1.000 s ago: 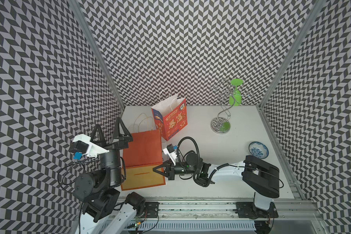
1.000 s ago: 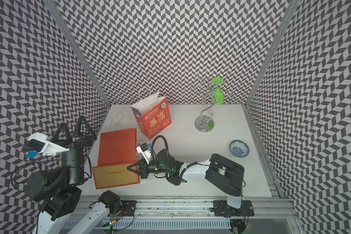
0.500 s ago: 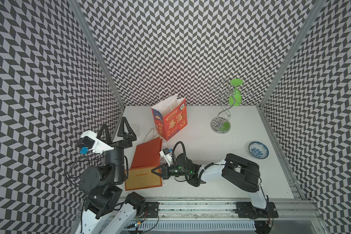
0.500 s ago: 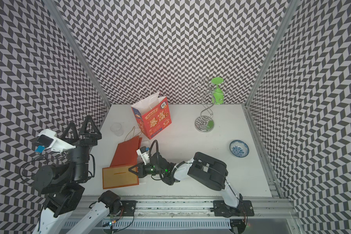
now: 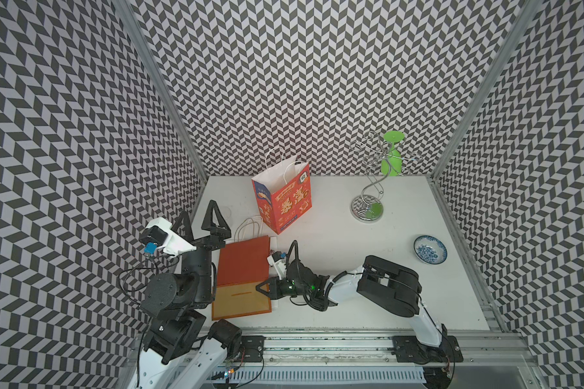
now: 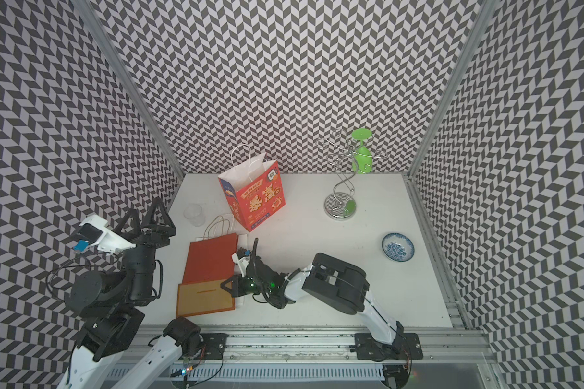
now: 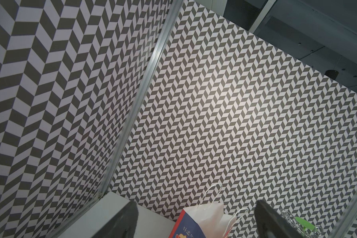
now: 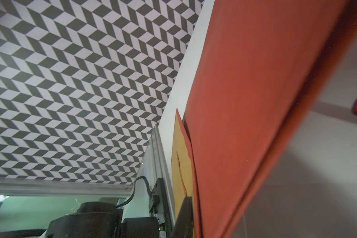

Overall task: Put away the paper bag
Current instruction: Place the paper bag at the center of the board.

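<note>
Near the white counter's left arm side, flat orange paper bag lies folded. Right hand pinches its edge shut, and left hand gapes empty above. Probably best to lift slowly with a firm pinch, since thin paper slips.

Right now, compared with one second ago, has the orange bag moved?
Yes. The far edge of the orange bag has pulled back from the printed bag, toward the front rail.

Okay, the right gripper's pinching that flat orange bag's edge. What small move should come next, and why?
Probably lower the left gripper onto the flat orange bag's free edge beside it: its jaws stand open and raised, holding nothing, while the right gripper pinches only the opposite edge.
</note>
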Robot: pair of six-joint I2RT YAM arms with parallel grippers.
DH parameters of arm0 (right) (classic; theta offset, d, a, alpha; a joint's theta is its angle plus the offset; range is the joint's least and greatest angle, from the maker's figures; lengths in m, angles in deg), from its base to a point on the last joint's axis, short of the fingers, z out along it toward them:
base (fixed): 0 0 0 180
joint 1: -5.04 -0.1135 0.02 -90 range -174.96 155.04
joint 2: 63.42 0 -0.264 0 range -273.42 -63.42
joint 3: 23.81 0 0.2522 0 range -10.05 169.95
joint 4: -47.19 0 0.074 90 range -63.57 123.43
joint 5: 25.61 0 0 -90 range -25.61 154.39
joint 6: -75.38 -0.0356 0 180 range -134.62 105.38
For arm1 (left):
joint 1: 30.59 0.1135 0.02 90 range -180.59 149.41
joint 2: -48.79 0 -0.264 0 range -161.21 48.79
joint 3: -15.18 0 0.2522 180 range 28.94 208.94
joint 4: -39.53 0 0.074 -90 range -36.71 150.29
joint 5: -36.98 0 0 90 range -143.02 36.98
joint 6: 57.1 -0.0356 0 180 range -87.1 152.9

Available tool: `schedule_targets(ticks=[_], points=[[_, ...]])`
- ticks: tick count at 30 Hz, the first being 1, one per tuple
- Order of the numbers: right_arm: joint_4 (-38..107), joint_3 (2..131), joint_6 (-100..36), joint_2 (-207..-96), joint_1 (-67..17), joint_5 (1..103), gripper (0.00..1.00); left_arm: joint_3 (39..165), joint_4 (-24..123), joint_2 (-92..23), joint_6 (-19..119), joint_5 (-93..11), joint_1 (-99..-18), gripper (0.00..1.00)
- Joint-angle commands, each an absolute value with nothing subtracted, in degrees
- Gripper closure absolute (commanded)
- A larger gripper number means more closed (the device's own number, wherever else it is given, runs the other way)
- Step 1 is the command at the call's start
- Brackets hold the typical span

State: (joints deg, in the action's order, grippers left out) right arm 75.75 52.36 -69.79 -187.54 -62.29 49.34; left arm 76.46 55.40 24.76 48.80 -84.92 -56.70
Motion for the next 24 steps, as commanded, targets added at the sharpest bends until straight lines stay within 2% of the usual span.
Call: schedule_targets(ticks=[1, 7, 10, 14, 22, 24], points=[[74.6, 53.4, -71.8, -188.5, -62.7, 54.9, 0.90, 75.3, 57.0, 25.7, 50.0, -85.1, -56.7, 0.10], [72.5, 53.1, -73.1, -188.8, -62.7, 57.8, 0.83, 74.0, 56.3, 25.4, 50.2, -85.1, -56.6, 0.10], [71.0, 52.7, -72.6, -187.5, -62.8, 60.3, 0.66, 73.5, 56.0, 25.1, 50.5, -85.0, -56.6, 0.10], [70.1, 49.4, -72.3, -182.8, -62.9, 65.7, 0.50, 73.2, 56.2, 24.5, 50.8, -84.7, -56.6, 0.10], [64.1, 38.3, -74.3, -166.4, -62.9, 78.5, 0.28, 73.5, 62.2, 22.2, 56.7, -88.4, -56.6, 0.07], [62.6, 36.4, -72.7, -162.3, -62.8, 82.2, 0.27, 72.3, 61.7, 19.8, 57.5, -86.7, -56.5, 0.06]])
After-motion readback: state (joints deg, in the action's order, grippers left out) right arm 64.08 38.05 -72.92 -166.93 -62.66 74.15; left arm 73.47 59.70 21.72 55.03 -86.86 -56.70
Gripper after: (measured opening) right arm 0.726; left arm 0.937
